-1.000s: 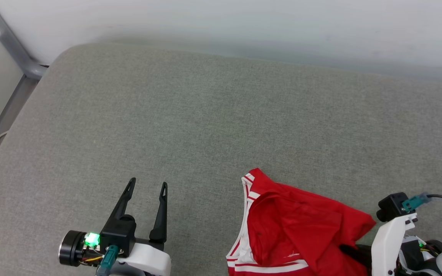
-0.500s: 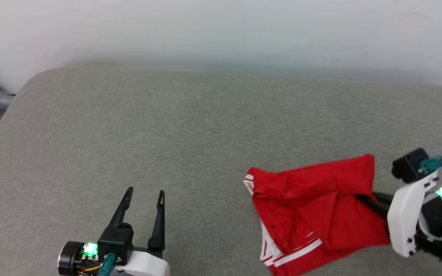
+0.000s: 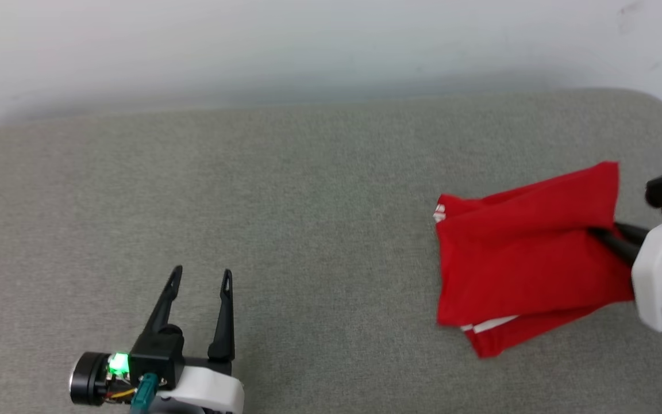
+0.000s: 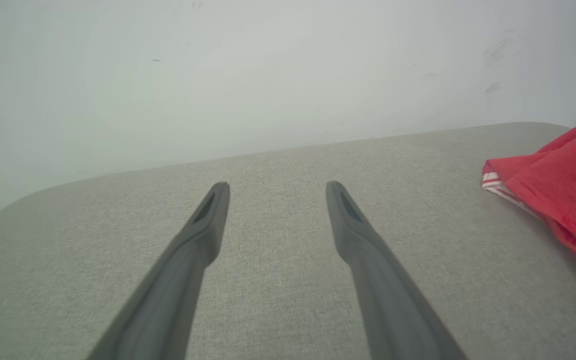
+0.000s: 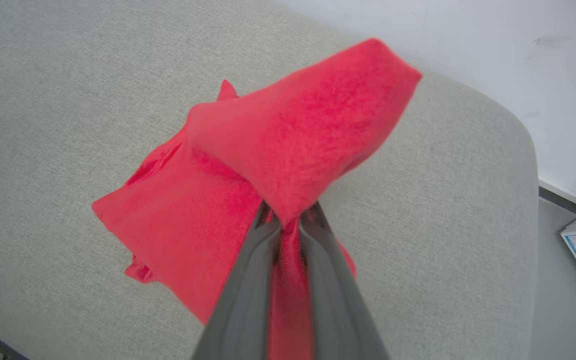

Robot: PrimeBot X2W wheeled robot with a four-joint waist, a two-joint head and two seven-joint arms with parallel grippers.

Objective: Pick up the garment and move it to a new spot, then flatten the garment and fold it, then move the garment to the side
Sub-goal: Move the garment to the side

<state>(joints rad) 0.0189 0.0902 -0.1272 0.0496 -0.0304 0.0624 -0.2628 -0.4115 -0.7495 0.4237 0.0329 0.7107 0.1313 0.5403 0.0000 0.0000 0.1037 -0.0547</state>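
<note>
Your right pincer (image 5: 288, 222) is clamped on a fold of the garment (image 3: 526, 253); in the right wrist view its two fingers stand almost together with red cloth squeezed between them. Compared with one second ago, this pincer has carried the shirt away from the near edge, toward the far right part of the counter (image 3: 308, 190). Please note that the head camera has also turned to the right in this time, so part of the shift you see is only the camera. Still, the gap between the shirt and your left pincer (image 3: 201, 271) has clearly grown. The shirt is now folded into a roughly rectangular red packet, with only a little striped trim showing at its left corner and near edge. The held part is raised and the rest seems to trail on the counter. Your left pincer waits at the near left, fingers apart, holding nothing. I judge the shirt is already flattened and folded; this is the last move, carrying it to the side
</note>
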